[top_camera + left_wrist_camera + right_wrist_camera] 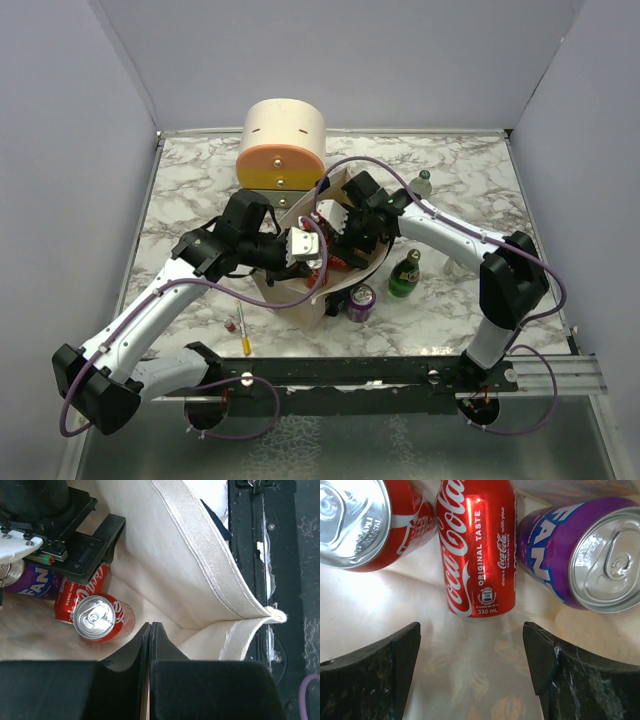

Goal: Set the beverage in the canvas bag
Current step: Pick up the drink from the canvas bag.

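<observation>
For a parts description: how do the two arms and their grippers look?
Both the left arm and right arm have white link shells with black joints. A purple cable runs loosely along each. The left gripper and right gripper have matte black fingers, the right ones faintly speckled.

We overlook the whole table [200, 180] from above and behind; the right wrist view sits close inside the canvas bag [170, 565] and the left looks into it from above, sharing red cans [102, 617].
</observation>
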### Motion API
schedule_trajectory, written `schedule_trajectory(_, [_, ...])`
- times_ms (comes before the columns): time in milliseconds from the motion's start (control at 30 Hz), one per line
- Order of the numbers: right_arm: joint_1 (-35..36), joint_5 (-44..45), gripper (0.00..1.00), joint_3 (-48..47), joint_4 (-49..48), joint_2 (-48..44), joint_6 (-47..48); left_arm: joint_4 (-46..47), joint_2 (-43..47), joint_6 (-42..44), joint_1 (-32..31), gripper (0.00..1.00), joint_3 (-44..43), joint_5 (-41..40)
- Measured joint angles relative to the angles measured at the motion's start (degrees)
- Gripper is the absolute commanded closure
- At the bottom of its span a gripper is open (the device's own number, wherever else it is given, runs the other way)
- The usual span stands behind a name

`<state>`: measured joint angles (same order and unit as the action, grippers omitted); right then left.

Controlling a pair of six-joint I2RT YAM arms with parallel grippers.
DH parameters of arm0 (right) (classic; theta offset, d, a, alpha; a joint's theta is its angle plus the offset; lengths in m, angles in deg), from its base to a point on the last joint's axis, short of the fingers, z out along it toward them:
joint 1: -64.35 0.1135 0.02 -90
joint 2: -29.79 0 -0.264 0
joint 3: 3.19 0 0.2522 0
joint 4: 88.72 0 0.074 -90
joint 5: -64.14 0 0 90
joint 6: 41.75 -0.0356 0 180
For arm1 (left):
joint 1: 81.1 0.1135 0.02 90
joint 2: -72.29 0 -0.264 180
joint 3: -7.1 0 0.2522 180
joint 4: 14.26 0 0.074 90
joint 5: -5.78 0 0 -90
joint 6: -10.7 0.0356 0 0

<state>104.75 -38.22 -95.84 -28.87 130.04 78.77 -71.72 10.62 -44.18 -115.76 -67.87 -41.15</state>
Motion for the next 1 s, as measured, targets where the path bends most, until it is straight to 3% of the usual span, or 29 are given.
schedule_trajectory(367, [0.00,0.24,0.11,4.44,-7.93,1.92,-0.46,0.68,-1.86,-0.31,1.33,1.00,-0.02,0.00])
schedule_trajectory(1000, [0.09,-0.96,0.11,9.16,-20.33,5.22,-3.48,1.22,-5.62,-0.76,2.32,1.00,-1.64,0.92])
